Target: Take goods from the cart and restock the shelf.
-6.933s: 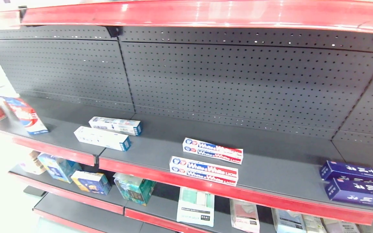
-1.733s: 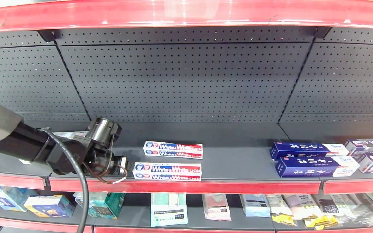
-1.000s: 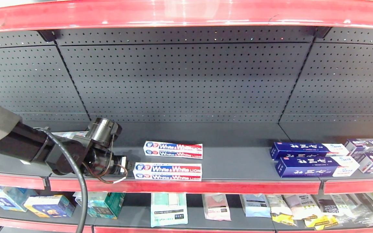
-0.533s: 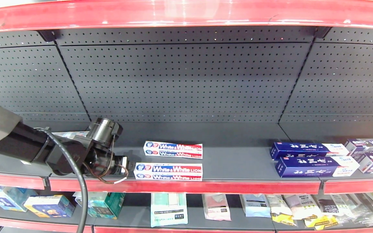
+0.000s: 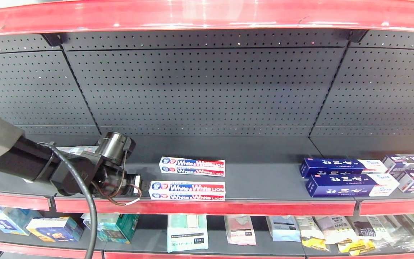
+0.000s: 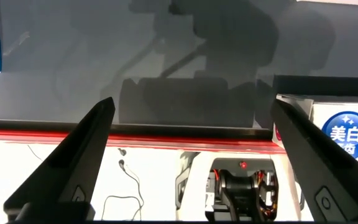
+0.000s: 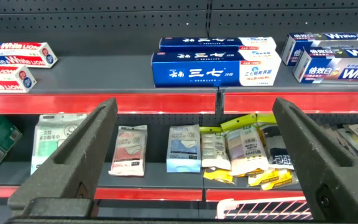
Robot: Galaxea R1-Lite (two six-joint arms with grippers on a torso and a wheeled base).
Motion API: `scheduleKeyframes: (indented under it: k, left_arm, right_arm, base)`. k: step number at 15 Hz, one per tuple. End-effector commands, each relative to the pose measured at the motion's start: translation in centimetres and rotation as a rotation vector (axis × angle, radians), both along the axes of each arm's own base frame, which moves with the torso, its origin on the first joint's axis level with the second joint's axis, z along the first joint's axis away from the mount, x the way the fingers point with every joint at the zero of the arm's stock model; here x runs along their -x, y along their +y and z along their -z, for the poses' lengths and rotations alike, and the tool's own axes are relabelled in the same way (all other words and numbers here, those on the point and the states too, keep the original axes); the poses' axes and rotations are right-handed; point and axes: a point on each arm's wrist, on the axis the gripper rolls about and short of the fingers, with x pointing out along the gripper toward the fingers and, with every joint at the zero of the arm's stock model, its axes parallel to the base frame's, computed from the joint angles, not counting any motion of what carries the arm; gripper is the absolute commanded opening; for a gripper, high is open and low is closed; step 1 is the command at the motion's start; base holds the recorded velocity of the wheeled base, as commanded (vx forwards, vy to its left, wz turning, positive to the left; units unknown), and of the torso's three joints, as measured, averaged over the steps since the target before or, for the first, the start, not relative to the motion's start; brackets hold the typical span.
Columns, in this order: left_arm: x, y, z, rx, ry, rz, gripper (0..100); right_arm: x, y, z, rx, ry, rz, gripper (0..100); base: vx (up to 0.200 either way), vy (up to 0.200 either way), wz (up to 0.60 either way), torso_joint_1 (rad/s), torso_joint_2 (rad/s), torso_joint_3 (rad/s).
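Two white, red and blue toothpaste boxes lie on the dark shelf [image 5: 264, 180]: the front box [image 5: 187, 191] by the red edge, the back box [image 5: 192, 166] behind it. My left gripper [image 5: 143, 185] sits low over the shelf at the front box's left end. In the left wrist view the left gripper [image 6: 191, 106] is open, with nothing between its fingers and the front box [image 6: 337, 134] beside one finger. My right gripper [image 7: 196, 102] hangs open and empty away from the shelf, facing the two blue boxes [image 7: 216, 68].
Two blue boxes [image 5: 350, 185] and further boxes [image 5: 408, 160] lie at the right of the shelf. A white box [image 5: 77, 148] lies behind my left arm. The shelf below holds packets [image 5: 187, 232] and small boxes [image 5: 54, 228]. A red-edged shelf [image 5: 207, 16] overhangs above.
Since the oldest frame the head camera has shifted and my left arm has come to the shelf. Over the last second the front toothpaste box has slid slightly to the right.
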Motion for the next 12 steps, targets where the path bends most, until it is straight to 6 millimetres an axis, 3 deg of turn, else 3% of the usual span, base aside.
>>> scheduleKeyframes:
  k: [1, 7, 8, 9, 12]
  left_arm:
    - [0.3, 0.7, -0.8, 0.008, -0.021, -0.017, 100]
    - [4.1, 3.7, -6.4, -0.018, -0.116, 0.012, 100]
    - [5.5, 4.8, -7.4, -0.012, -0.141, 0.021, 100]
    - [8.5, 6.5, -8.4, -0.025, -0.182, 0.043, 100]
    - [15.5, 9.0, -9.2, -0.031, -0.285, 0.077, 100]
  right_arm:
    - [0.0, 0.0, 0.0, 0.001, 0.001, 0.0, 100]
    - [0.0, 0.0, 0.0, 0.001, 0.001, 0.0, 100]
    - [0.0, 0.0, 0.0, 0.001, 0.001, 0.0, 100]
    - [0.0, 0.0, 0.0, 0.0, 0.001, 0.0, 100]
    - [0.0, 0.0, 0.0, 0.001, 0.001, 0.0, 100]
  base:
    - [0.0, 0.0, 0.0, 0.0, 0.0, 0.0]
    - [0.0, 0.0, 0.0, 0.0, 0.0, 0.0]
    - [0.0, 0.0, 0.0, 0.0, 0.0, 0.0]
    - [0.0, 0.0, 0.0, 0.0, 0.0, 0.0]
    - [0.0, 0.0, 0.0, 0.0, 0.0, 0.0]
